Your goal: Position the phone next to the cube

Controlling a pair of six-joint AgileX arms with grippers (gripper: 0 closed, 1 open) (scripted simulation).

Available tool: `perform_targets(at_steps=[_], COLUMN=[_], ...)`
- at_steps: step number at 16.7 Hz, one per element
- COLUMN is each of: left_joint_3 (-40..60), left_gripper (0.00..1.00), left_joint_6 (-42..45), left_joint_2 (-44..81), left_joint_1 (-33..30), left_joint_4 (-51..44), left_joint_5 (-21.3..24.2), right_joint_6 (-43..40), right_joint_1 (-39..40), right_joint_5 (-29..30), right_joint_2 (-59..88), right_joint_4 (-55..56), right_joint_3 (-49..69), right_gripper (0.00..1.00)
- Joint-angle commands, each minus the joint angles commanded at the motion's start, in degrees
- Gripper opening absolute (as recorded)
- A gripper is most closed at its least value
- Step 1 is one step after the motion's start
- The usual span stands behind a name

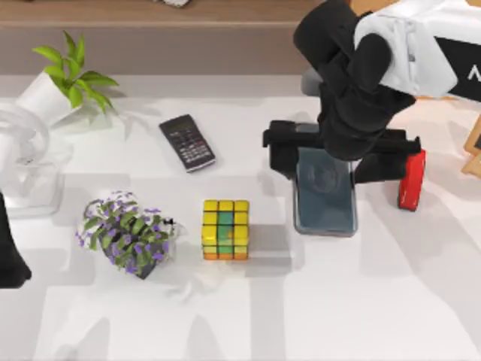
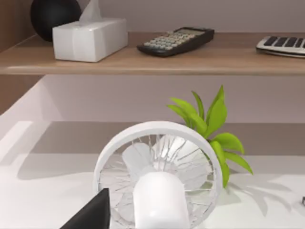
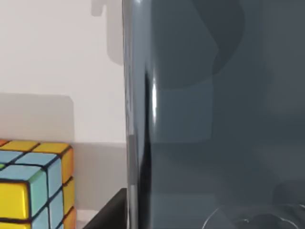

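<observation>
The phone (image 1: pixel 325 197), a glossy dark blue-grey slab, is right of the cube (image 1: pixel 225 229) with a gap of about a cube's width between them. My right gripper (image 1: pixel 325 154) straddles the phone's far end, its black fingers against both long edges, shut on it. The right wrist view has the phone (image 3: pixel 214 114) very close and the yellow, blue and orange cube (image 3: pixel 33 186) beside it. I cannot tell whether the phone touches the table. My left arm (image 1: pixel 11 256) is parked at the table's left edge.
A black calculator (image 1: pixel 187 142) lies behind the cube. A purple flowering plant (image 1: pixel 128 235) stands left of the cube. A white fan (image 1: pixel 22 162) and a green potted plant (image 1: pixel 64 83) sit far left. A red object (image 1: pixel 412 180) stands right of the phone.
</observation>
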Motion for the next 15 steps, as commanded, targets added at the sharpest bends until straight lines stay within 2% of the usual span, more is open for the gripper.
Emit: perform_targets(at_steps=[7,13,15], left_joint_3=[0.00,0.00,0.00], left_gripper=[1.00,1.00,1.00], left_joint_6=[0.00,0.00,0.00], left_joint_2=[0.00,0.00,0.00], left_joint_1=[0.00,0.00,0.00], left_joint_4=[0.00,0.00,0.00], left_joint_5=[0.00,0.00,0.00], right_joint_6=[-0.08,-0.08,-0.08], right_joint_1=[0.02,0.02,0.02], right_joint_5=[0.29,0.29,0.29], right_joint_2=[6.74,6.74,6.74], right_joint_4=[0.72,0.72,0.72], right_joint_3=[-5.85,-5.85,-5.85], right_gripper=[0.00,0.00,0.15])
